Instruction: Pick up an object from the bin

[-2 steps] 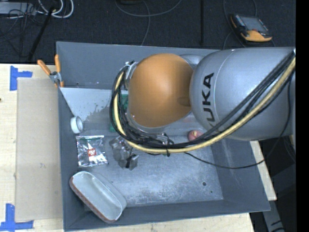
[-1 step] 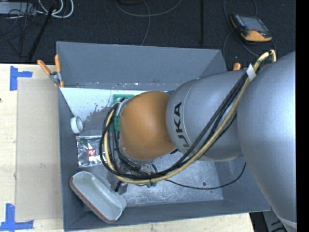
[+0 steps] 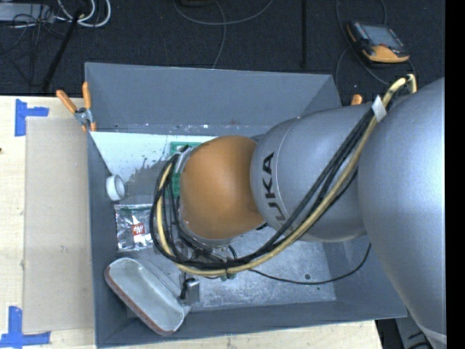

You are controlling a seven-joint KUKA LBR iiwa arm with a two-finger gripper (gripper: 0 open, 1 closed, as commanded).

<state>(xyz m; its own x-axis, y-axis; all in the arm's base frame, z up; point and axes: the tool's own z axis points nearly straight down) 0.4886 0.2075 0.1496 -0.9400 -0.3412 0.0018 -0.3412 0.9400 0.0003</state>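
The task is in its early part, as I judge it: nothing is lifted out of the bin [image 3: 211, 97] yet. The arm [image 3: 327, 180] reaches deep inside, and the orange cover [image 3: 218, 187] on its wrist stands over the middle of the floor. The gripper [image 3: 189, 288] is seen just below the orange cover, low and near the floor. Whether it is wide or narrow I cannot tell, because the cover and the cables hide most of it. I see no thing held in it.

The nearest thing to the gripper is the long dish [image 3: 145, 295], grey with a red-brown rim. It lies below and to the left of the orange cover, and its right end is just beside the gripper. It is probably the thing to pick, but this is only my guess. What is left: to close on a thing and raise it.

The count of things in view:
- one long dish
- one clear packet [image 3: 136, 227] with a red label, left of the orange cover
- one white cap [image 3: 115, 187], farther left and a little higher
- one green thing [image 3: 179, 150], at the cover's upper left edge, mostly hidden

Other things can lie under the arm.
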